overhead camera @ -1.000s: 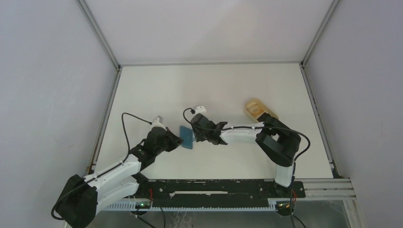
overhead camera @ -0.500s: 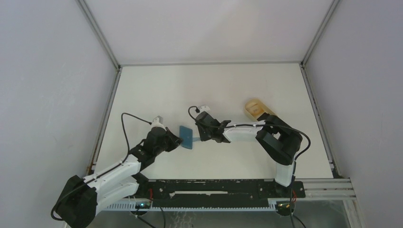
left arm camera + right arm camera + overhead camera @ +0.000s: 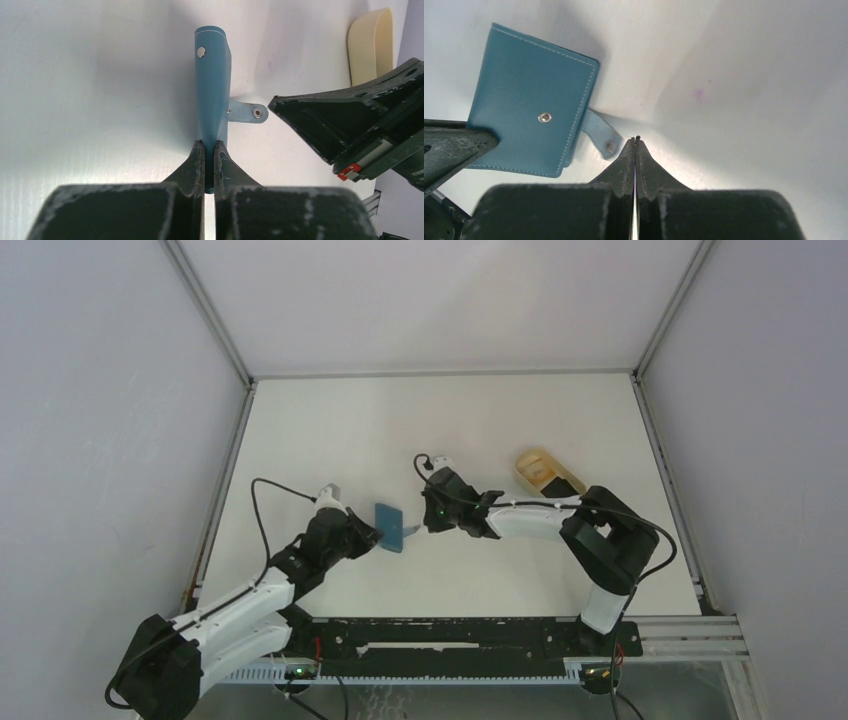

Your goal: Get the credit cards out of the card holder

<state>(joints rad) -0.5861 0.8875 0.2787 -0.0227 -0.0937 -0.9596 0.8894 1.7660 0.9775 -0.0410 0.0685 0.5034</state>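
My left claw (image 3: 210, 146) is pinched narrow on the near edge of the small teal-blue stitched folding card holder (image 3: 212, 75), which stands on edge straight ahead of my fingertips; whether its lower edge touches the white worktop (image 3: 400, 420) I cannot tell. Its little snap tab (image 3: 247, 112) hangs loose to the right, unfastened, though the covers lie shut together and no credit cards show.

My right claw (image 3: 636, 140) has its fingers pressed together on nothing, tips just beside that tab and facing the holder's broad cover; beyond it and well apart lies a pale tan round-ended object (image 3: 540, 468).

I judge the holder light, thin and supple, likely to twist in a one-edge pinch; its smooth skin may slip. The tab is floppy, so the free cover's stitched edge beside it looks the better hold for peeling it open; the cards inside should be stiff and slick, needing a grip on an exposed edge.
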